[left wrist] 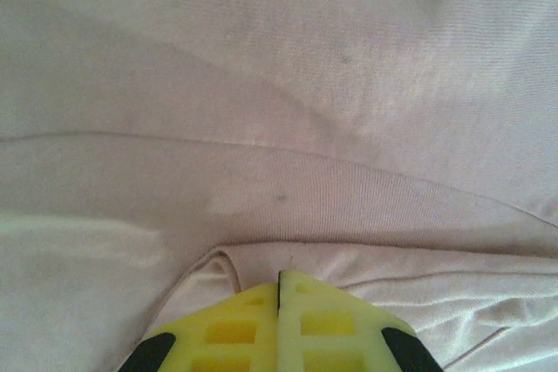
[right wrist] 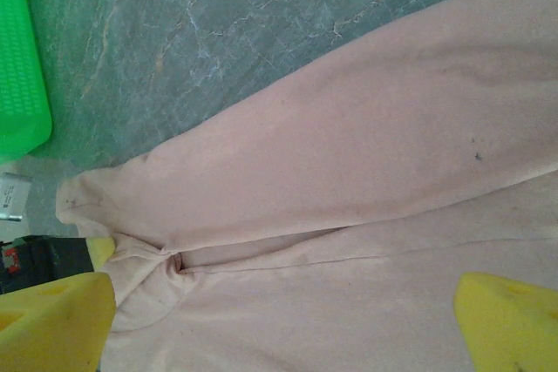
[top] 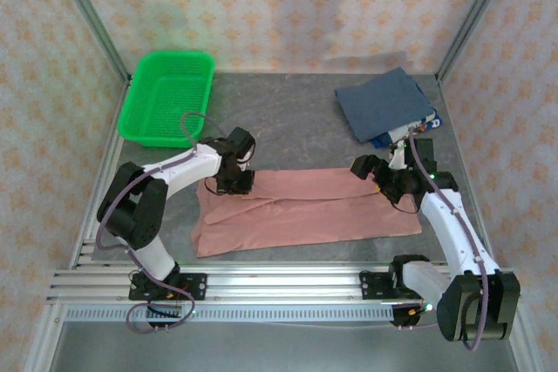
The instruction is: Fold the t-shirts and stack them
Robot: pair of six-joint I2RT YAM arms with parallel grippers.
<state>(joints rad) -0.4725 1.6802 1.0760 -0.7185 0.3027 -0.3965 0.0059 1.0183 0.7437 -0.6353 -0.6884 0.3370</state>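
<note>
1. Seen from above, a grey table [top: 288, 111] holds some shirts.
   - The pink t-shirt [top: 305, 208] lies across the near middle, folded lengthwise into a long band that runs left to right.
   - The blue t-shirt [top: 385, 104] sits folded in the far right corner, well apart from the pink one.
   - A green basket [top: 167, 95] stands in the far left corner.
   - The left gripper [top: 234, 182] is down on the left end of the pink band.
   - The right gripper [top: 377, 173] is at the band's right end, near its far edge.

2. In the left wrist view, pale pink cloth of the pink t-shirt [left wrist: 261, 84] reaches from edge to edge, with a curved seam across the middle.
   - The left gripper [left wrist: 279, 280] comes in from the bottom edge.
   - Its yellow fingers [left wrist: 331, 324] are pressed tight together, with just a thin line between them.
   - A small raised fold of the shirt is gathered right at their tips, pinched there.

3. The right wrist view looks along the pink t-shirt [right wrist: 349, 172], which lies flat and crosses the picture on a slant.
   - The marbled grey table [right wrist: 218, 23] shows above the shirt, and the green basket [right wrist: 17, 58] is at the left edge.
   - The right gripper [right wrist: 279, 298] has its jaws spread wide.
   - One of its yellow fingers [right wrist: 52, 320] is at the bottom left corner and the other at the bottom right, with shirt cloth between them and nothing gripped.
   - At the far left end of the shirt, the cloth puckers into a knot of creases.
</note>
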